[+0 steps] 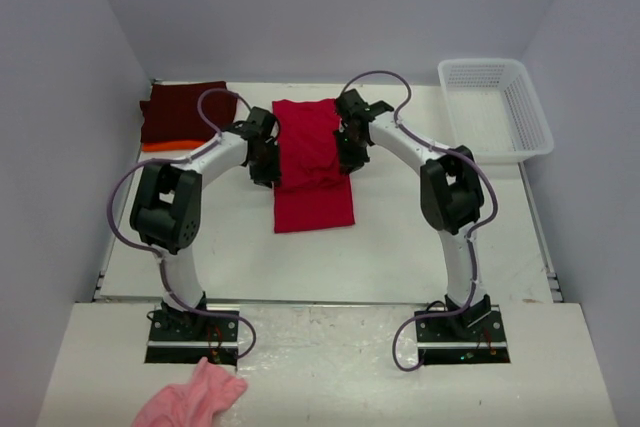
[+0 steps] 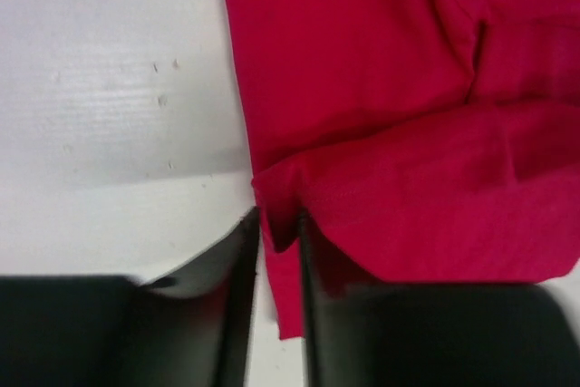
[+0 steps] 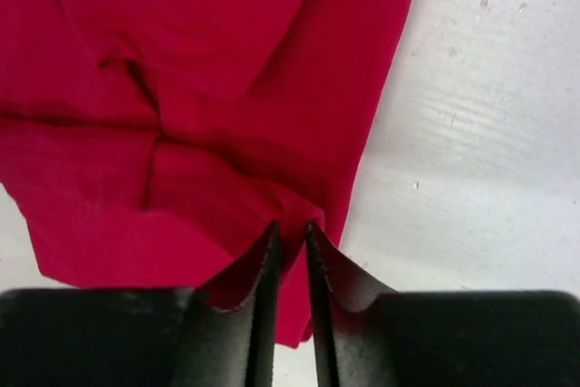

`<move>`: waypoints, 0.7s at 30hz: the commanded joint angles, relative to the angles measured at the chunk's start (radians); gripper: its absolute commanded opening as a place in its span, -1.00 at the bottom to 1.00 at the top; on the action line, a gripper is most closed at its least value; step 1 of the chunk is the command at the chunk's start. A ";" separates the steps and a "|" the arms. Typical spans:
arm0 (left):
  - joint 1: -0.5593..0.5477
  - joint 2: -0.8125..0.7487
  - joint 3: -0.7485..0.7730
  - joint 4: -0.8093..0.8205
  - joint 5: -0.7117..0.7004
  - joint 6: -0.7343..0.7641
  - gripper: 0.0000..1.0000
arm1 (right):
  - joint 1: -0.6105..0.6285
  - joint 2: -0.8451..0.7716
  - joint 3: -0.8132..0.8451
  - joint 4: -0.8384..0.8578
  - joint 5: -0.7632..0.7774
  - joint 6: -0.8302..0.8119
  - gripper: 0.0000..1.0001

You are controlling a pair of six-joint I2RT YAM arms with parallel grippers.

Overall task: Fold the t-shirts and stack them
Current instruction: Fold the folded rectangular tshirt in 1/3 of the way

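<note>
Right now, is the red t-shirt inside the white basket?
No, the red t-shirt lies on the table, apart from the white basket.

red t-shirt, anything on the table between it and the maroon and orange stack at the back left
Only the left gripper at the red t-shirt's left edge; the table strip toward the maroon t-shirt looks bare.
</note>
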 commanded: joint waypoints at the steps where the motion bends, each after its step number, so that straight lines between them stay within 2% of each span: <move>1: 0.008 0.007 0.048 0.078 -0.037 0.021 -0.33 | -0.014 0.026 0.076 -0.015 0.003 -0.040 -0.56; 2: 0.008 0.003 0.053 0.081 -0.065 0.020 -0.26 | -0.018 0.035 0.091 -0.005 0.013 -0.042 -0.45; 3: 0.008 -0.002 0.062 0.101 -0.106 0.026 -0.13 | -0.029 0.045 0.108 -0.004 0.017 -0.042 -0.42; 4: 0.008 -0.007 0.068 0.112 -0.122 0.036 -0.10 | -0.035 0.052 0.128 -0.011 0.021 -0.042 -0.39; 5: 0.008 -0.019 0.082 0.115 -0.138 0.043 -0.07 | -0.040 0.057 0.169 -0.011 0.023 -0.049 -0.14; 6: 0.006 -0.033 0.094 0.144 -0.173 0.047 0.06 | -0.045 0.075 0.200 -0.017 0.027 -0.059 -0.06; 8: 0.006 -0.097 0.093 0.187 -0.200 0.067 0.16 | -0.051 0.092 0.293 -0.064 0.079 -0.080 0.05; 10: 0.005 -0.148 0.091 0.198 -0.249 0.070 0.22 | -0.052 0.068 0.311 -0.070 0.080 -0.099 0.29; 11: 0.003 -0.193 0.084 0.206 -0.257 0.070 0.22 | -0.052 0.049 0.297 -0.070 0.104 -0.103 0.50; 14: -0.007 -0.251 0.064 0.168 -0.241 0.081 0.21 | -0.054 -0.038 0.215 -0.070 0.113 -0.089 0.55; 15: -0.010 -0.257 0.059 0.151 -0.203 0.081 0.13 | -0.051 -0.094 0.176 -0.063 0.087 -0.083 0.52; 16: -0.026 -0.260 0.055 0.131 -0.171 0.082 -0.03 | -0.049 -0.127 0.133 -0.037 0.087 -0.076 0.37; 17: -0.038 -0.260 0.036 0.089 -0.142 0.086 -0.30 | -0.042 -0.161 0.024 -0.011 0.067 -0.059 0.21; 18: -0.052 -0.261 0.019 0.077 -0.105 0.078 -0.99 | -0.022 -0.222 -0.040 0.021 0.051 -0.059 -0.02; 19: -0.079 -0.264 0.004 0.065 -0.081 0.070 -1.00 | -0.014 -0.242 -0.086 0.061 0.046 -0.054 -0.99; 20: -0.093 -0.267 -0.045 0.072 0.006 0.063 -1.00 | -0.006 -0.256 -0.158 0.072 0.043 -0.037 -1.00; 21: -0.109 -0.272 -0.073 0.089 0.030 0.052 -1.00 | 0.000 -0.262 -0.192 0.092 0.024 -0.034 -1.00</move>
